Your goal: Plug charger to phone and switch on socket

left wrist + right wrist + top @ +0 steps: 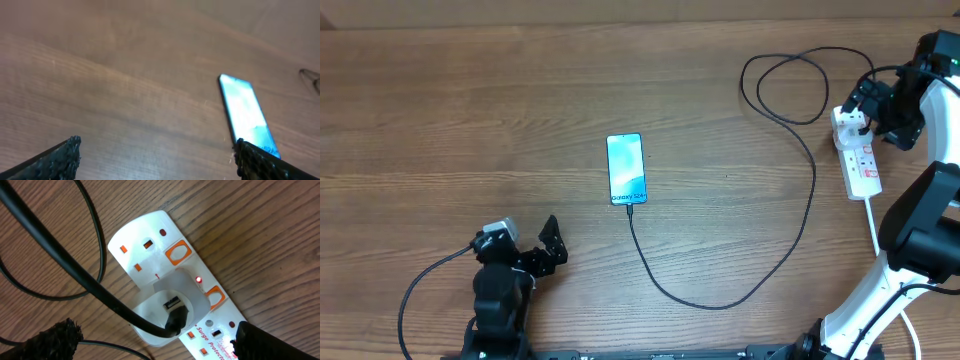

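Note:
The phone (627,168) lies mid-table, blue screen up, "Galaxy S24" at its near end; it also shows in the left wrist view (245,112). The black charger cable (800,230) runs from the phone's near end, curves right and loops up to the socket (860,160). In the right wrist view the cable's plug (175,320) sits in a white adapter (172,302) on the socket (150,245), where a small red light (199,279) glows. My right gripper (155,340) is open just above the socket. My left gripper (552,252) is open and empty, near the phone's lower left.
The socket's thick white cord (873,225) runs toward the table's front right, beside the right arm's base (910,250). A loop of charger cable (790,85) lies at the back, left of the socket.

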`<state>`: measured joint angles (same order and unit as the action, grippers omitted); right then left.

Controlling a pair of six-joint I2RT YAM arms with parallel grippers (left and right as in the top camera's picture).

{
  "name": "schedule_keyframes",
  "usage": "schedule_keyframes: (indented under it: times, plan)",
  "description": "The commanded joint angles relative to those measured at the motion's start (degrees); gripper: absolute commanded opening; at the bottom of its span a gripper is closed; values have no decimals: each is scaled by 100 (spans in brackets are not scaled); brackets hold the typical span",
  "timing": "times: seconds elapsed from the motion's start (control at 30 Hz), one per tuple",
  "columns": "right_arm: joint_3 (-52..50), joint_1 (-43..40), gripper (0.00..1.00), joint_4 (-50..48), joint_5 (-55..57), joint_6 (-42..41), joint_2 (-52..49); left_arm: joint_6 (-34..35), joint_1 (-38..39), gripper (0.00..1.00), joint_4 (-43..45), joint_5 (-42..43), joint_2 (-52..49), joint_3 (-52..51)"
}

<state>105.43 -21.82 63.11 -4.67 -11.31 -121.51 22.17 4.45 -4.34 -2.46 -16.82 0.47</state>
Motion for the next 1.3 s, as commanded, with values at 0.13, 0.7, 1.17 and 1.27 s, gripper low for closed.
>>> schedule_keyframes:
  times: [0.13,0.7,1.17,1.27]
  plan:
    - [57,-31,100,-7,-15,31,0,-1488,-42,100,4,-63,1244,-20]
    - [57,-31,100,-7,-15,31,0,-1985,-42,100,-7,98,1652,-17]
    - [57,-31,100,-7,-15,31,0,-1987,-42,100,-7,98,1652,-17]
    - [57,-31,100,-7,-15,31,-2,-1985,-42,100,-7,98,1652,-17]
